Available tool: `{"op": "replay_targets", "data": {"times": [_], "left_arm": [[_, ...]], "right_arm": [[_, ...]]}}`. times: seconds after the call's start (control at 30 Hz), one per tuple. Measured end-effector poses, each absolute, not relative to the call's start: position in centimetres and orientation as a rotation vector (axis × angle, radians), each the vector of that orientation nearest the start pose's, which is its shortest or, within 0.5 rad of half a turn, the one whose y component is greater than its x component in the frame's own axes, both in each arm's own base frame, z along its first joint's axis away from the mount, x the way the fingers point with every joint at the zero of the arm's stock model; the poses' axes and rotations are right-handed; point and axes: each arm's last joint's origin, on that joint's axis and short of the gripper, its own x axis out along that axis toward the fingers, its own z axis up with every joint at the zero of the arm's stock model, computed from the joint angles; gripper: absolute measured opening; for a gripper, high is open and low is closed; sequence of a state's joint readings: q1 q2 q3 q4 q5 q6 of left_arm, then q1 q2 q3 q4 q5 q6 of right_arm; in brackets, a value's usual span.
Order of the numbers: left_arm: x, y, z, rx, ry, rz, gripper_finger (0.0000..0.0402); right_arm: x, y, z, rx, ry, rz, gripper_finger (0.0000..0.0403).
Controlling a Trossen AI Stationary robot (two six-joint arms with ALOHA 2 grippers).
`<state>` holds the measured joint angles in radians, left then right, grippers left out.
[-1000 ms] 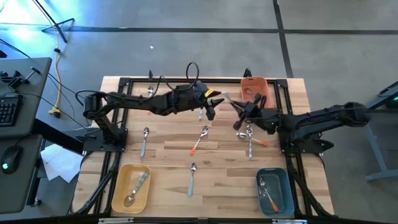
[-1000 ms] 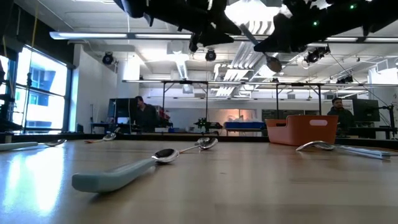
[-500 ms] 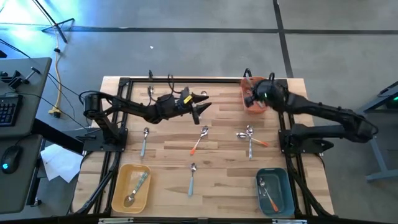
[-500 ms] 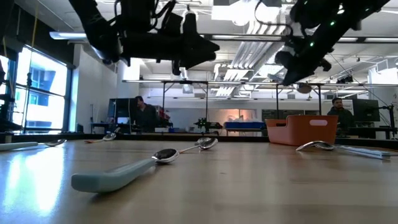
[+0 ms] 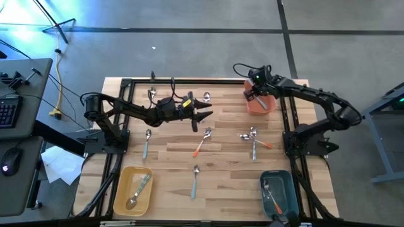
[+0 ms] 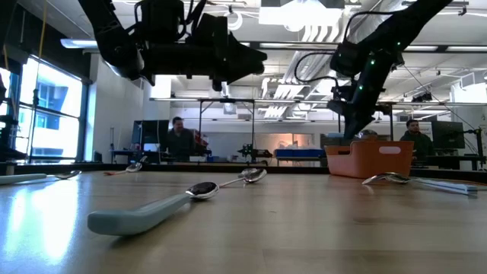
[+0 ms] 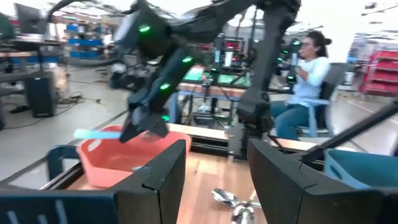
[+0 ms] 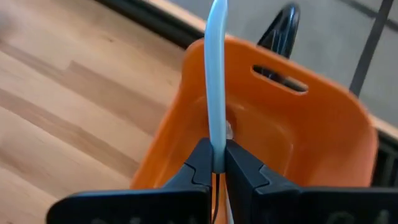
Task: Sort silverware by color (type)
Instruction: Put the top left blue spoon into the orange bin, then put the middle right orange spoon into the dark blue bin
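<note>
Light-blue plastic forms the handle of the utensil [image 8: 216, 68] clamped between the right gripper [image 8: 215, 163] fingers; the fingers are closed on it, and the handle rises straight up from the pinch point. The utensil head is visible just above the orange bin's rim, and its rounded shape shows it is a spoon. The right gripper hangs directly above the orange bin [image 5: 259, 101], with the blue handle lying over the bin's opening.

The left gripper [image 5: 205, 113] hovers above the table [image 5: 170, 161], well to the left of the orange bin, with its fingers [image 7: 286, 180] spread apart and nothing between them.

Loose silverware on the table, relative to the orange bin:
- a small cluster of spoons [image 5: 252, 139] just in front of the bin;
- an orange-handled spoon [image 5: 202, 141] left of that cluster;
- a blue-handled spoon [image 5: 195, 180] farther forward;
- a blue-handled spoon [image 5: 146, 142] far to the left;
- two pieces [image 5: 152, 94] near the table's back edge, left of the bin.

A yellow bin [image 5: 132, 189] and a teal bin [image 5: 278, 192] at the front edge each hold utensils.
</note>
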<state>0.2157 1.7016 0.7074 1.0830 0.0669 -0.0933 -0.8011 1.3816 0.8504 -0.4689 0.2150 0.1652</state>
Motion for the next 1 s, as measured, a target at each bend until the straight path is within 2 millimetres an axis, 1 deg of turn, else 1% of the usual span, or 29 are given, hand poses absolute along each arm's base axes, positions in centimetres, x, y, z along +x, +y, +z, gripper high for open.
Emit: {"op": "replay_targets", "data": {"times": [0.13,0.27,0.37,0.47,0.6,0.73,0.83,0.93,1.0], "left_arm": [[32.7,6.9,20.1,-0.032,-0.087,0.128,0.0161],[32.7,6.9,19.9,-0.011,-0.072,0.130,0.0161],[32.5,6.9,19.6,-0.008,-0.059,0.131,0.0161],[32.2,6.9,19.1,-0.007,-0.044,0.133,0.0161],[31.7,6.7,18.5,-0.009,-0.035,0.133,0.0161],[30.9,6.6,17.9,-0.007,-0.046,0.135,0.0161],[30.2,6.4,17.3,-0.005,-0.048,0.135,0.0161],[29.3,6.1,16.5,0.010,-0.039,0.132,0.0161],[28.6,6.0,16.1,0.019,-0.047,0.123,0.0161]], "right_arm": [[18.3,-19.6,19.7,0.479,0.978,-0.974,0.0007],[18.2,-19.8,18.5,0.516,1.048,-0.982,0.0007],[18.0,-20.0,18.0,0.543,1.074,-0.998,0.0009],[17.8,-20.1,17.7,0.559,1.090,-1.013,0.0021],[17.5,-20.1,17.8,0.578,1.092,-1.030,0.0055],[17.4,-19.5,18.4,0.573,1.096,-1.026,0.0091],[17.4,-18.4,19.4,0.544,1.105,-1.019,0.0106],[17.4,-16.7,21.7,0.483,1.103,-1.055,0.0105],[17.4,-15.1,23.5,0.438,1.087,-1.065,0.0098]]}}
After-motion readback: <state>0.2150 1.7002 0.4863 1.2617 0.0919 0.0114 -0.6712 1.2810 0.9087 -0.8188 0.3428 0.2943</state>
